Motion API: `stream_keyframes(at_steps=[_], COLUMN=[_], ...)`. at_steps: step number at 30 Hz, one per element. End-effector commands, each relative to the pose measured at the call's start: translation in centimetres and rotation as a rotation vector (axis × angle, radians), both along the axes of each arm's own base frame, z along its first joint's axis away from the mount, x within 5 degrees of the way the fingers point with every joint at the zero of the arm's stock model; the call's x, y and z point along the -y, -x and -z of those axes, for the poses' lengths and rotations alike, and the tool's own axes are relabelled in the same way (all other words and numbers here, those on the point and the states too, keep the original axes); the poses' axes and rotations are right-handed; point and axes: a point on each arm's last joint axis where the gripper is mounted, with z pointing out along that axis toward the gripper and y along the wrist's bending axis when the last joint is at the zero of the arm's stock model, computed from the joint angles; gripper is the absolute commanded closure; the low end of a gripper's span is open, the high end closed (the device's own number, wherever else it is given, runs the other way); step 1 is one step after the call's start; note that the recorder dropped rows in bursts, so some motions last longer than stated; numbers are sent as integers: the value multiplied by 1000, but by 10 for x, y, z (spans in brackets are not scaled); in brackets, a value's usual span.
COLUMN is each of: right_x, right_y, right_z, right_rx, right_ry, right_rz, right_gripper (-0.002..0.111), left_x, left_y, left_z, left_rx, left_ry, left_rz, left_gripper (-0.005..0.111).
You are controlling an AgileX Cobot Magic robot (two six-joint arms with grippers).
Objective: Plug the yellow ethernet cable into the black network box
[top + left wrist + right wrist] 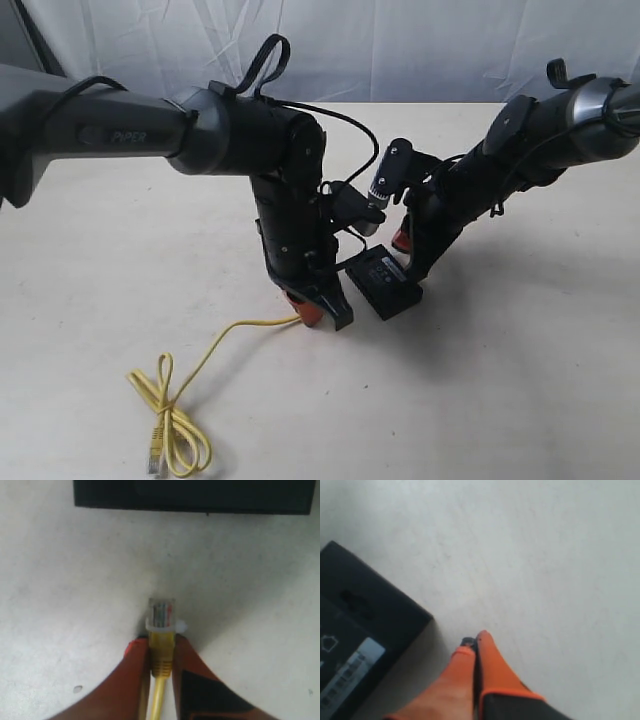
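Snugly in the clenched left gripper (160, 641), thin yellow ethernet cable (162, 656), clear-plugged; right gripper (475, 642) closed.

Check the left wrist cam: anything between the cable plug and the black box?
Nothing. In the left wrist view only bare table separates the clear plug of the yellow ethernet cable, pinched in the left claw, from the black network box.

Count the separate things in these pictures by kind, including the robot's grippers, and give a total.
yellow ethernet cable: 1
black network box: 1
grippers: 2 (left gripper, right gripper)
Total: 4
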Motion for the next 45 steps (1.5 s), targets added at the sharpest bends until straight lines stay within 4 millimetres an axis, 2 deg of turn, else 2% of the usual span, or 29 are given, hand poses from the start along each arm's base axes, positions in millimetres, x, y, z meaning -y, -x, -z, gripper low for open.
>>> stream_keyframes(at_steps=[1,6,12,14,16,19,21,28,36,45], right_x=[-1,-1,-1,8,26,44,48,48,46,43], right_y=[1,1,3,-1,-1,-5,-7,1,-1,4], right_z=[1,1,1,1,1,-2,-5,-6,-8,-10], right_rx=[-4,-4,-38,-62,-128,-217,-280,-428,-442,-506], right_ry=[4,4,-6,-13,-28,-135,-219,-255,-306,-327], right_rz=[-19,-19,-3,82,121,268,369,443,495,474], right_gripper=[109,109,109,109,109,109,109,109,109,109], left_x=[8,25,30,31,32,33,33,30,23,26], left_y=[-2,4,2,1,1,1,1,4,8,4], left_z=[1,-8,-8,-9,-9,-9,-9,-8,-6,10], left_rx=[20,57,77,86,83,90,86,58,6,21], left_ry=[36,61,102,118,124,133,136,97,23,25], left_rz=[-12,33,9,1,-3,-8,-11,8,0,-41], left_gripper=[107,107,107,107,107,107,107,107,107,107])
